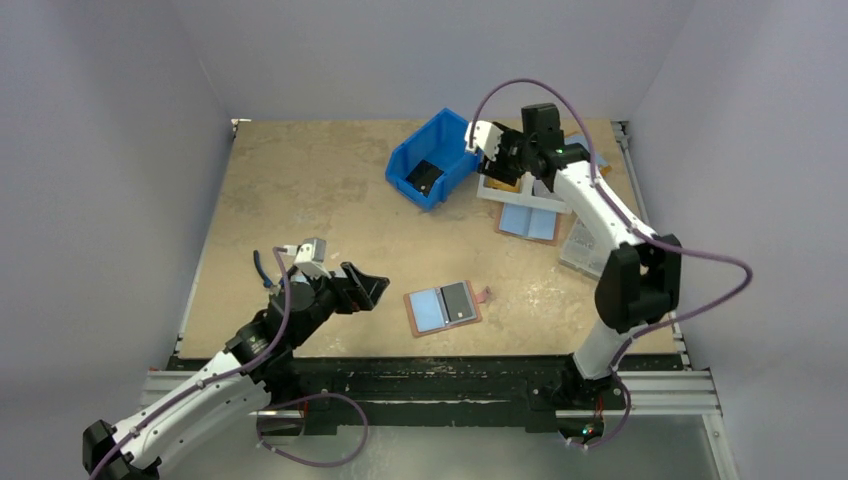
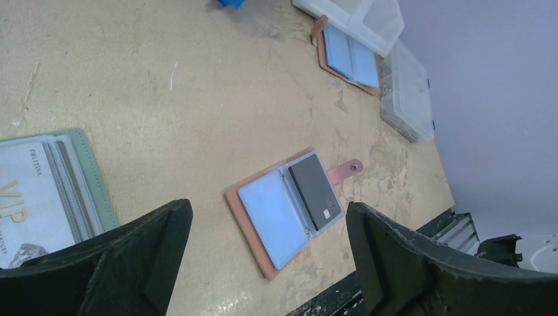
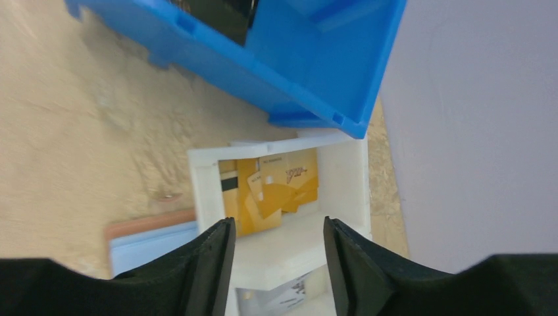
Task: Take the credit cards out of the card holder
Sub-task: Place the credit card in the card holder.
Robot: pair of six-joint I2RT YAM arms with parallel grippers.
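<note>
Top external view: the card holder [image 1: 442, 307] is seen lying open and flat on the tabletop [image 1: 300, 200] near the front edge, between the two arms, snap tab out to its right. From the left wrist view, a dark card [image 2: 314, 194] is seen tucked in the right-hand clear sleeve; the left-hand sleeve shows only light-blue lining and is judged empty. Whether more cards sit behind the dark one cannot be told. The left claw [image 1: 368, 290] is spread wide with nothing in it, hovering just left of the holder and apart from it. The right claw [image 3: 276, 230] is parted and empty too, held over a white tray [image 3: 342, 178] at the far right, beside a blue bin [image 1: 430, 160]. Several yellow cards [image 3: 276, 187] are seen piled in that tray, so part of the emptying is judged done. At least the dark card is left to be pulled out and carried over; the holder is not gripped by either claw now.
</note>
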